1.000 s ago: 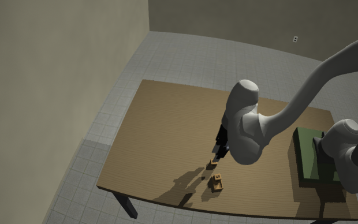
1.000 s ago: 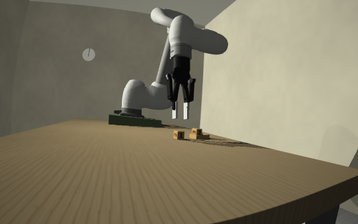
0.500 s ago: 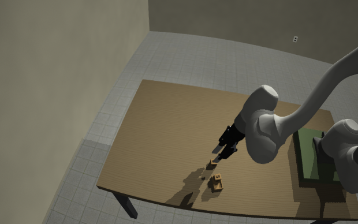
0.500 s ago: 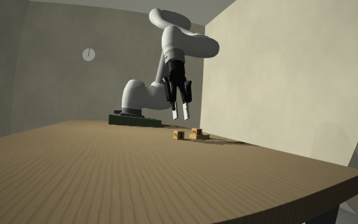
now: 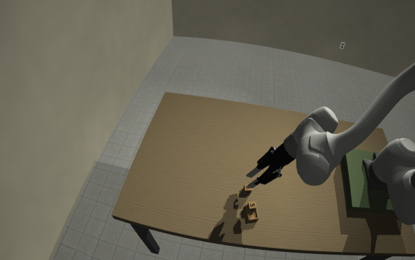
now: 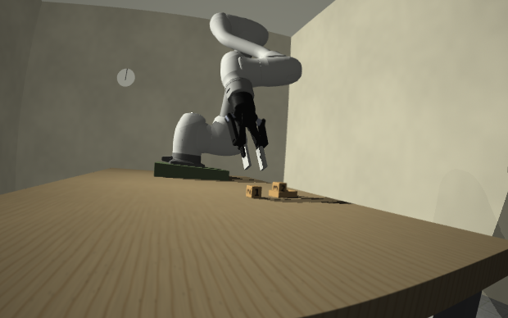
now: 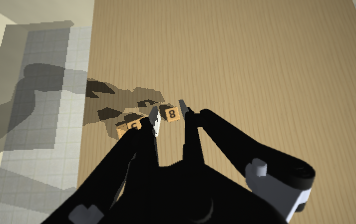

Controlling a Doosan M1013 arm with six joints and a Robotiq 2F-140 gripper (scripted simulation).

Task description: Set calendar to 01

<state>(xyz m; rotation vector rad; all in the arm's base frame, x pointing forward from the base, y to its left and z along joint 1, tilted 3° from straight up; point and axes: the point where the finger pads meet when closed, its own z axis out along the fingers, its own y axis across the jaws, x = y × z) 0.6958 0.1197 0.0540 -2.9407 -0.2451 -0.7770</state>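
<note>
gripper point(image 6: 254, 164) part open, empty — above loose cube point(image 6: 254, 191).

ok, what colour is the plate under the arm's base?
Dark green: the base plate reads clearest in the top view, on the wooden table.

You're looking at a long wooden table point(image 5: 201, 141) with fine lengthwise grain, spreading below the jaws and well beyond them on every side. One dark leg point(image 5: 147, 238) shows under its near corner. Beneath it lies a floor point(image 5: 227, 67) of pale grey square tiles. A cream wall point(image 6: 393, 115) stands off to the right of the table; a duller olive-grey wall point(image 6: 82, 123) runs behind the table's far end and carries a round wall clock point(image 6: 125, 77). A small white socket plate point(image 5: 342, 45) sits low on the far wall. Light falls from above, casting hard, dark shadows point(image 5: 231, 218) on the wood just under the jaws.
</note>
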